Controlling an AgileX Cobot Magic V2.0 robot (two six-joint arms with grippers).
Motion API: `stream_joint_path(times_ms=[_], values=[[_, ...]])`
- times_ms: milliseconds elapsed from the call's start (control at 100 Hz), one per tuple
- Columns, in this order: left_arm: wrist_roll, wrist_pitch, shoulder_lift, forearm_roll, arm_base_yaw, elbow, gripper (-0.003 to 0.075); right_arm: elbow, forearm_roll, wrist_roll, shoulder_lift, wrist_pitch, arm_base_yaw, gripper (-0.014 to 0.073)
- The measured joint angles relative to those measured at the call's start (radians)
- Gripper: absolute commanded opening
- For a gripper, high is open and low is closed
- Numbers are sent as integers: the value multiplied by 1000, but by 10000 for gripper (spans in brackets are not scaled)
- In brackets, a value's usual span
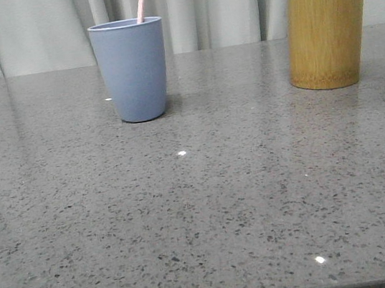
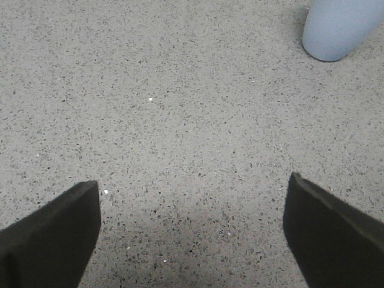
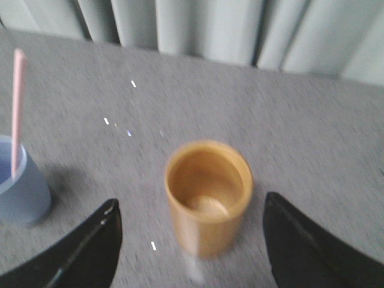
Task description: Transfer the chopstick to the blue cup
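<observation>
The blue cup (image 1: pixel 131 70) stands upright at the back left of the table. A pale pink chopstick (image 1: pixel 141 0) stands in it and leans against its rim. Both also show in the right wrist view, the cup (image 3: pixel 21 189) and the chopstick (image 3: pixel 17 111). The cup's base shows in the left wrist view (image 2: pixel 339 29). My left gripper (image 2: pixel 192 195) is open and empty, low over bare table, apart from the cup. My right gripper (image 3: pixel 191 219) is open and empty, above the bamboo holder (image 3: pixel 207 195). Only a blurred bit of my right gripper shows at the right edge of the front view.
The yellow-brown bamboo holder (image 1: pixel 327 26) stands upright at the back right and looks empty inside. The speckled grey table (image 1: pixel 202 208) runs to a front edge. Pale curtains (image 1: pixel 229 1) hang behind the table.
</observation>
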Motion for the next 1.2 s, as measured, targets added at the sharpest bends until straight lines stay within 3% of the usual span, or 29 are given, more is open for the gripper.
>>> stream_joint_path(times_ms=[490, 690, 960, 1050, 1200], values=[[0, 0, 0, 0, 0, 0, 589, 512, -56, -2, -543, 94, -8, 507], [0, 0, 0, 0, 0, 0, 589, 583, -75, -2, -660, 104, -8, 507], [0, 0, 0, 0, 0, 0, 585, 589, -79, -2, -672, 104, -8, 505], [0, 0, 0, 0, 0, 0, 558, 592, -81, -1, -672, 102, -8, 435], [0, 0, 0, 0, 0, 0, 414, 592, -81, -1, -672, 102, -8, 162]])
